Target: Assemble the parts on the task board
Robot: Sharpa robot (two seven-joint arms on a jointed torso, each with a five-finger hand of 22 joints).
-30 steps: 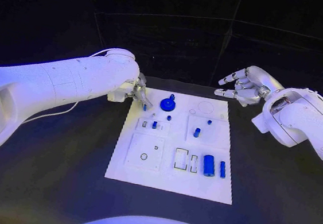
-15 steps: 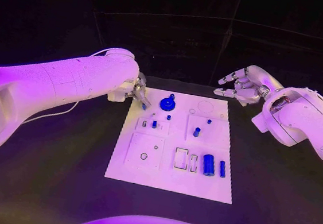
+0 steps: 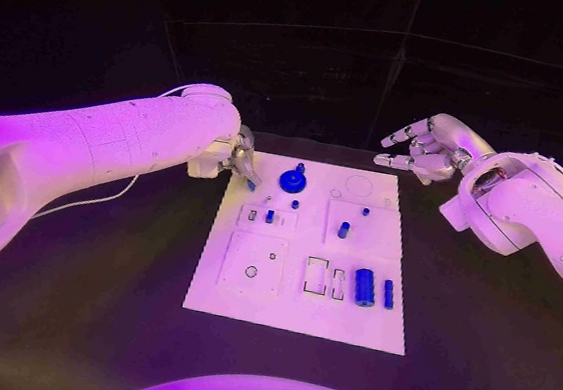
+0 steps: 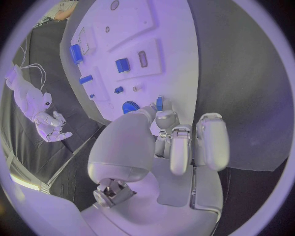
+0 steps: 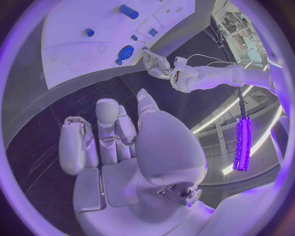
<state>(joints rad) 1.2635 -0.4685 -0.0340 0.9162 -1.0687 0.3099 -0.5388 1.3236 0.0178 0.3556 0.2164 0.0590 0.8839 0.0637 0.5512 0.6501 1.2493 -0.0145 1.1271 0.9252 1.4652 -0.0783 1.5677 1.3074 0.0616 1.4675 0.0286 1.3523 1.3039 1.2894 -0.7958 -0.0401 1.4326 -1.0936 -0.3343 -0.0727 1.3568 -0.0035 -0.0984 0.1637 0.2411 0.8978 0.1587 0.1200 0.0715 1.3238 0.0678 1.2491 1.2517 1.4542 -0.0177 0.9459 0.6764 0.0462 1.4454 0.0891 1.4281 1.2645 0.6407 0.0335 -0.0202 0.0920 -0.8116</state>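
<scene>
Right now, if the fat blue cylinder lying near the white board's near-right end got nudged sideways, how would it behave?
The fat blue cylinder lies on its side, so it would probably roll. It looks small and solid, likely light and stiff. The white task board looks smooth, giving little friction.

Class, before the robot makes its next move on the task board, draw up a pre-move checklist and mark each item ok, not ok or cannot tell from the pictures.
1. Left hand holds a part: ok, a small blue piece sits pinched at its fingertips over the task board's far left corner.
2. Right hand free: ok, fingers apart, holding nothing, beyond the board's far right corner.
3. Board flat on the black table: ok.
4. Blue gear close to the left hand, collision risk: cannot tell how much room there is.
5. Large blue cylinder lying in its place: ok.
</scene>
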